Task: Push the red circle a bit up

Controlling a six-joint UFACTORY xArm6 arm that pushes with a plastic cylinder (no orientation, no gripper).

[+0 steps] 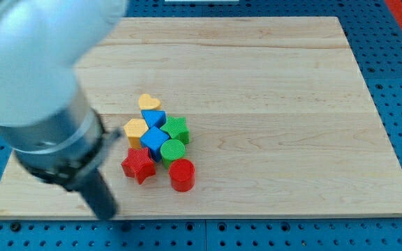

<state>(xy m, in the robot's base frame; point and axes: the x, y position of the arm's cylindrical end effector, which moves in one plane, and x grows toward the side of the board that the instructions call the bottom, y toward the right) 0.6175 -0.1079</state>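
The red circle stands at the bottom right of a tight cluster of blocks in the lower middle of the wooden board. A green circle touches it from above, and a red star sits just to its left. My tip is near the board's bottom edge, to the left of and slightly below the red star. It is well left of the red circle and touches no block.
Above in the cluster are a blue cube, a green star, a yellow hexagon, another blue block and a yellow heart. My blurred arm body covers the view's upper left.
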